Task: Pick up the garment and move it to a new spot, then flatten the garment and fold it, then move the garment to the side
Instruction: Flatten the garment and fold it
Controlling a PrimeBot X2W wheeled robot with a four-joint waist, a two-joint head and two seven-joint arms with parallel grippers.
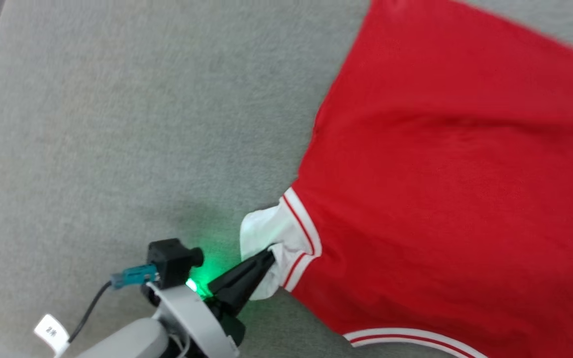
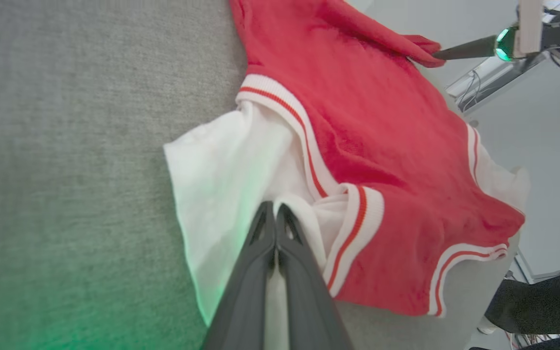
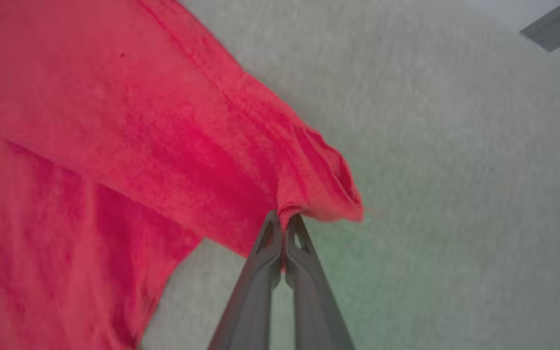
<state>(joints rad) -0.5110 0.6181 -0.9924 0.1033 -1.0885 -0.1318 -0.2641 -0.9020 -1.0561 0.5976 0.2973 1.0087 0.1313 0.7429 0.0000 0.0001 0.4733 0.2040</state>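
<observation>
Dark fingers of the left end effector (image 2: 276,209) are seen pressed together, with a fold of the white sleeve (image 2: 221,180) pinched between them just beside the red-and-white striped trim (image 2: 309,141). The right end effector (image 3: 284,218) is likewise closed, and a corner of plain red cloth is gripped at its tips. Between the two, the red garment (image 1: 440,164) is spread over the grey, felt-like table (image 1: 117,124), with soft creases across its body; in the head view it is placed to the right. A green glow (image 1: 217,248) is cast on the table around the left wrist.
</observation>
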